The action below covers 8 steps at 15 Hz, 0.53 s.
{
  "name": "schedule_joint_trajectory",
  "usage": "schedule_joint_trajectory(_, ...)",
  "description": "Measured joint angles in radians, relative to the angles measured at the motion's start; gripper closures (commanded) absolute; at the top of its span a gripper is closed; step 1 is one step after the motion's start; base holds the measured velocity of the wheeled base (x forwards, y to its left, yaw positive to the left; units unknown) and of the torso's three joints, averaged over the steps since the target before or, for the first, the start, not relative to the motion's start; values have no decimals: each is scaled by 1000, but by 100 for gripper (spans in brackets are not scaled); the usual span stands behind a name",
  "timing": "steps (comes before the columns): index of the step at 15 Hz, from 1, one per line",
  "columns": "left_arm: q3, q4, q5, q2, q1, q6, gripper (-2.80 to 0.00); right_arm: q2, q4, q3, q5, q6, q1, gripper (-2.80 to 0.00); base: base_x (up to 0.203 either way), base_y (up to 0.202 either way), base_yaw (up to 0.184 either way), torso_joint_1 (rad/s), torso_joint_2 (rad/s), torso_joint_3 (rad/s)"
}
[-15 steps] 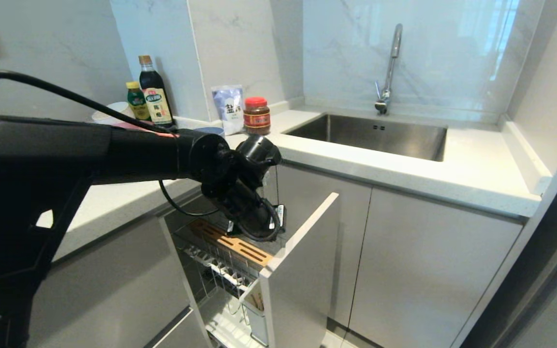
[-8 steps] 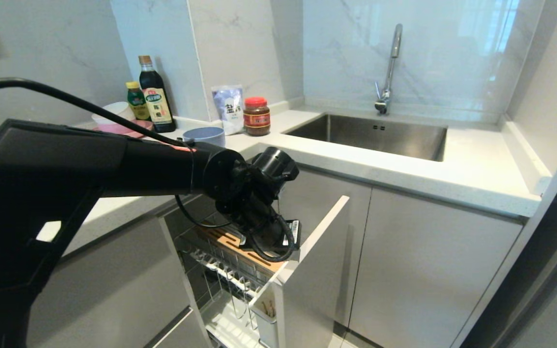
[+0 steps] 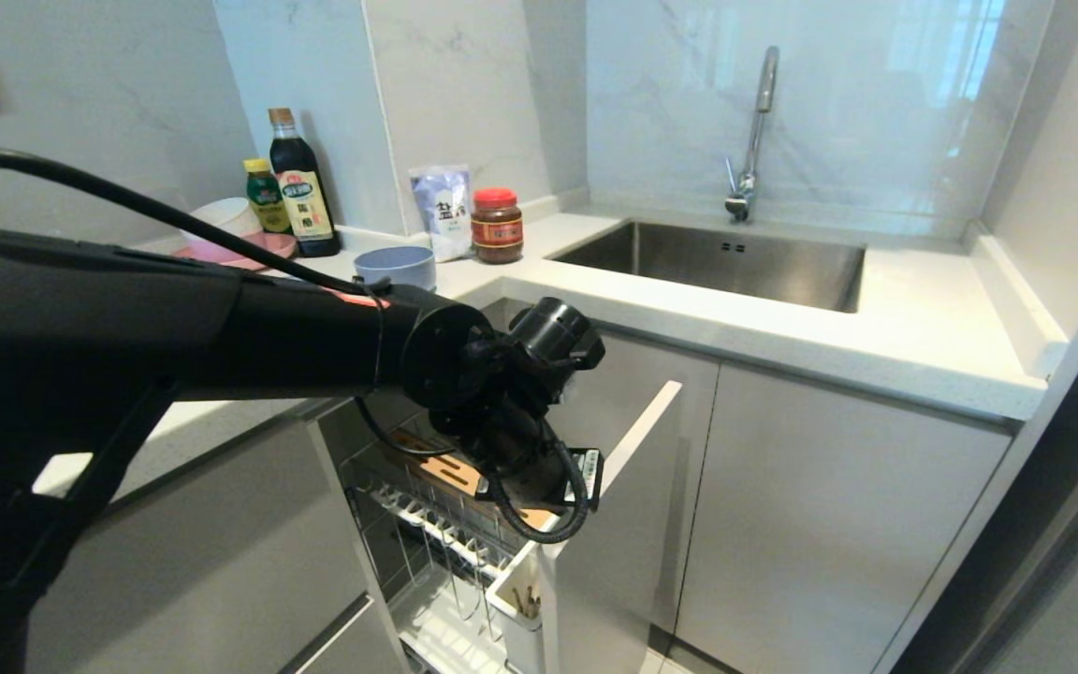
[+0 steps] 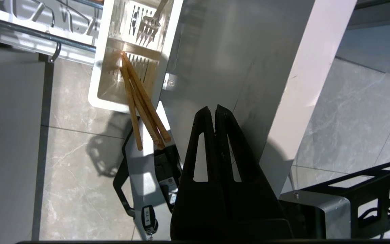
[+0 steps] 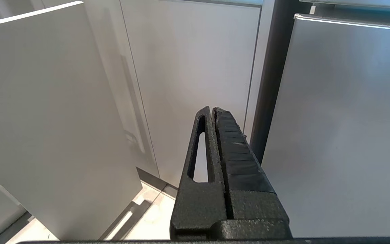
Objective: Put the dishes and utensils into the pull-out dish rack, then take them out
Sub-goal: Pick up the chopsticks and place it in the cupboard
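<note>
The left gripper point(image 4: 214, 109) has its two black fingers pressed tight together, and nothing is between them. It points down beside the inner face of the tall grey cabinet front point(image 3: 628, 524), near that panel's top edge. Just beside it is the white utensil cup point(image 4: 105, 88). The wooden chopsticks point(image 4: 141, 105) stand in the cup and lean out over its rim. The silver fork point(image 4: 149, 23) sits in the next part of the same cup, prongs showing. The pull-out dish rack point(image 3: 427, 524) is pulled out from under the counter, with a wooden strip point(image 3: 450, 473) across it. The light-blue bowl point(image 3: 395, 267) stands up on the counter point(image 3: 782, 328), well apart from the rack. The right gripper point(image 5: 213, 110) is closed too, empty, low down by the grey cabinet doors.
</note>
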Motion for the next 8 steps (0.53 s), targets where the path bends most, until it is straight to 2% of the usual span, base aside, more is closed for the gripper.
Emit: schedule_joint_trajectory(8, 41, -49, -1, -19, -25, 0, 0, 0, 0, 0, 0, 0, 0, 0, 0, 0, 0, 0, 0, 0)
